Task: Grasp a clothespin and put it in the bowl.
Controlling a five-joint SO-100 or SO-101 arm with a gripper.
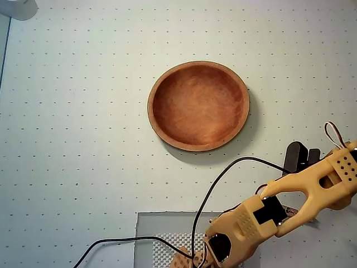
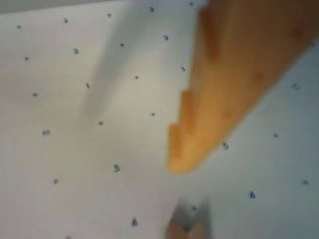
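Note:
The reddish-brown wooden bowl [image 1: 198, 106] lies empty at the middle of the dotted mat in the overhead view. My orange arm [image 1: 290, 206] reaches in from the bottom edge toward the right, and it hides the gripper in that view. In the blurred wrist view, one orange toothed finger [image 2: 224, 94] of my gripper [image 2: 159, 167] hangs over the mat. Nothing sits against its toothed side and the other finger is out of frame. A tan and grey tip, apparently the clothespin [image 2: 187, 228], pokes in at the bottom edge just below the finger. The gripper is well away from the bowl.
A grey base plate [image 1: 162, 234] and a black cable [image 1: 223, 173] lie at the bottom of the overhead view. A pale object [image 1: 19, 8] sits in the top left corner. The dotted mat [image 1: 83, 139] stretches left of the bowl.

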